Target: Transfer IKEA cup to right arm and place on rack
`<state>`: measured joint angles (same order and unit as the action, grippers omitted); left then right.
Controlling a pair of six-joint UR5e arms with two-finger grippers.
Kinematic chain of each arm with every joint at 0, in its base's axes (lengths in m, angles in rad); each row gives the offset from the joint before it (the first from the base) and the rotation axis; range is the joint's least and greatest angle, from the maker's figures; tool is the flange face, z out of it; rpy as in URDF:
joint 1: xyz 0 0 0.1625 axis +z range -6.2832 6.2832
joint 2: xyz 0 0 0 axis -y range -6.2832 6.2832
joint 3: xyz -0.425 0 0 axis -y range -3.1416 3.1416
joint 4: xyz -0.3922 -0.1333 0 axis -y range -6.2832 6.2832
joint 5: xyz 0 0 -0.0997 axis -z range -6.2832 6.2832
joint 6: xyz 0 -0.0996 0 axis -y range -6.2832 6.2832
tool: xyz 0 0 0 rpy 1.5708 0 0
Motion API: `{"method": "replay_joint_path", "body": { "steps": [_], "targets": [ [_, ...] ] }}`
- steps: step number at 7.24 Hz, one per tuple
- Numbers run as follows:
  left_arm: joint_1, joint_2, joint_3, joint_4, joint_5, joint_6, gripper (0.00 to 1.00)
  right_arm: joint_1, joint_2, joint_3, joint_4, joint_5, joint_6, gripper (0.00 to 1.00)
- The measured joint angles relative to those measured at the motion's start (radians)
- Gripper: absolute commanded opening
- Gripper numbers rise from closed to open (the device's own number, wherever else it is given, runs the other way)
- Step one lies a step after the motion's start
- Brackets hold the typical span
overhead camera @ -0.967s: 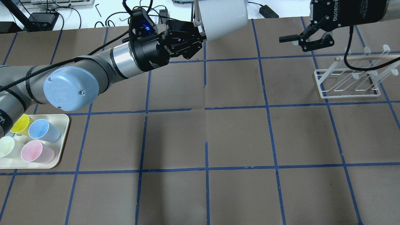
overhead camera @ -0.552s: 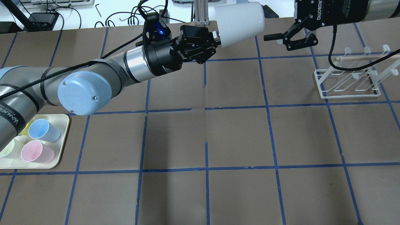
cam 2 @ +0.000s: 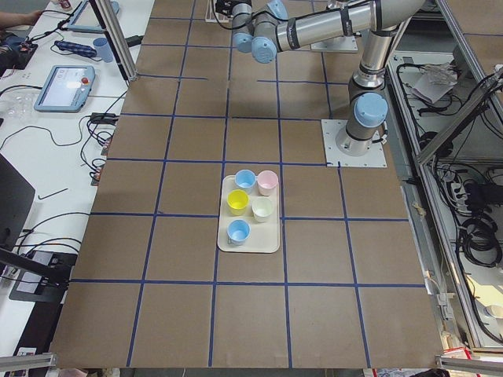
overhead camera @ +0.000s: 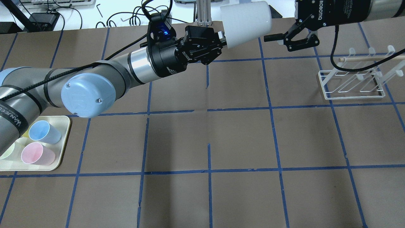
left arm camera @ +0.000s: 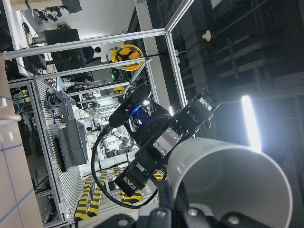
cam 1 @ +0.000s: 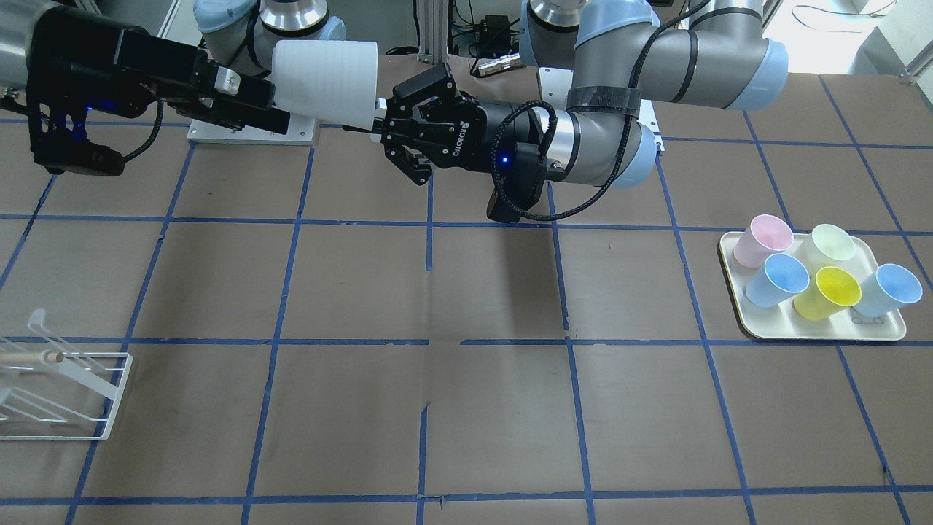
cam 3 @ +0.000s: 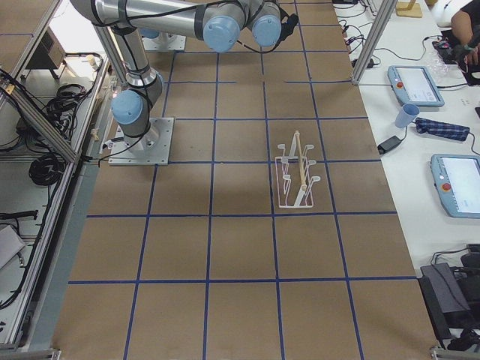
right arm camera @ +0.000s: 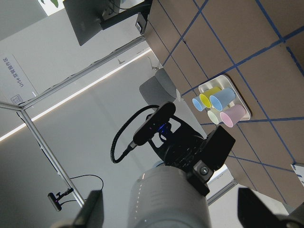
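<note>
Five cups (cam 1: 831, 292) on tray (cam 1: 816, 337) (left tool (cam 1: 380, 124) grips IKEA cup (cam 1: 324, 79)) — rack (cam 1: 118, 397) apart.

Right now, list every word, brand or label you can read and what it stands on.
"ROBOTIQ": white lettering on the black left gripper, front view.
"ROBOTIQ": black right gripper, overhead view.
"WANEE", cut off: black strap on the silver-grey left arm.
White wall sign in the right wrist view: too small to read.

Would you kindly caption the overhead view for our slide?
Left gripper presents the white cup to the open right gripper.
</note>
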<state>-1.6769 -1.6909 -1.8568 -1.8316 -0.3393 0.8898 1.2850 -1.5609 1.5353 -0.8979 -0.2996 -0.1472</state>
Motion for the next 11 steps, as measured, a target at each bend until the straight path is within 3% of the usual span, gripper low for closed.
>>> {"method": "replay_joint_path", "body": {
  "steps": [6,7,9,11],
  "targets": [
    [-0.007,-0.011,0.002,0.012,-0.001,0.000,0.00,0.035,-0.040,0.005,0.007,-0.008,-0.001,1.00],
    [-0.007,-0.011,0.002,0.012,-0.001,0.000,0.04,0.035,-0.037,0.006,0.007,-0.010,-0.001,0.99],
    [-0.008,-0.012,0.001,0.011,-0.001,0.000,0.36,0.034,-0.031,0.006,0.005,-0.011,0.001,0.91],
    [-0.009,-0.012,0.002,0.011,-0.002,-0.002,0.37,0.030,-0.029,0.006,0.008,-0.012,0.002,0.73]
  ]
}}
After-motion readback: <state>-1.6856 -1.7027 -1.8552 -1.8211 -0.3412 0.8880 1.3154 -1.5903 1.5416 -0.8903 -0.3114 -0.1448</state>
